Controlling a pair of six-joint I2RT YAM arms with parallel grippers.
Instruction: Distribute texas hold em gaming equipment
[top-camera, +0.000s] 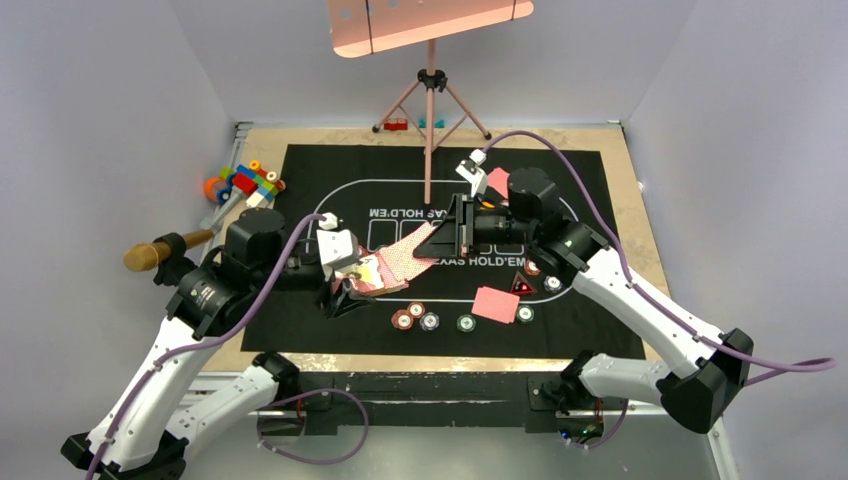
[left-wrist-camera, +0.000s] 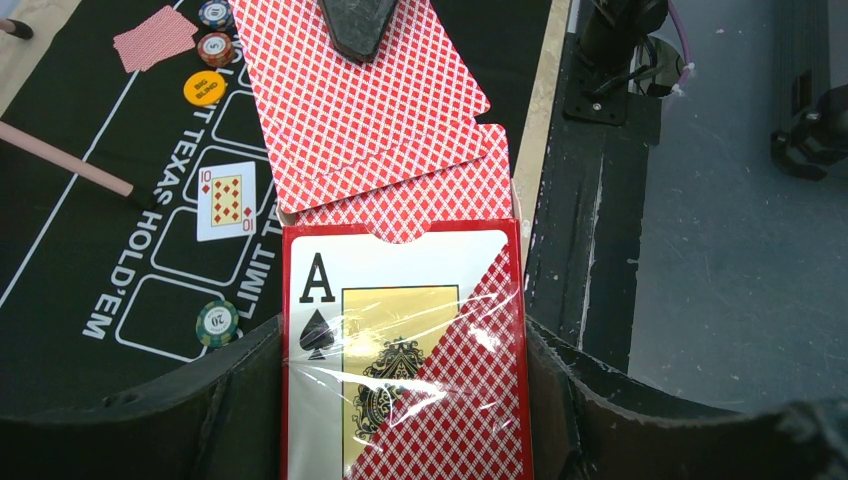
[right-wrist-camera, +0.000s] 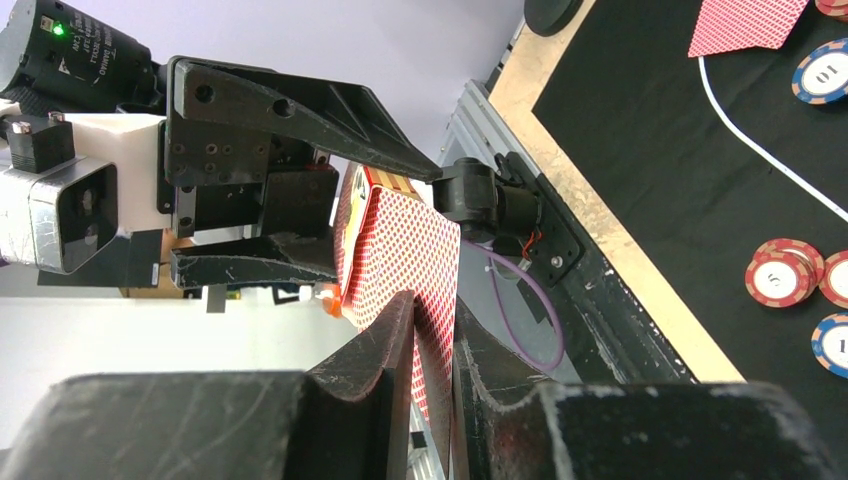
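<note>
Red diamond-backed cards (left-wrist-camera: 370, 120) fan from the glossy cellophaned box (left-wrist-camera: 405, 360) clamped in left claw (top-camera: 350, 287); right claw (right-wrist-camera: 435, 340) pinches them.

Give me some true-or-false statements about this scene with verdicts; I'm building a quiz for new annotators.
1. The left gripper grips the card box. True.
2. The right gripper is open, clear of everything. False: its fingers pinch the red-backed cards sticking out of the box.
3. A ten of diamonds lies face up on the mat. True.
4. The toy blocks sit in the middle of the mat. False: they lie off it, by its far left corner.
</note>
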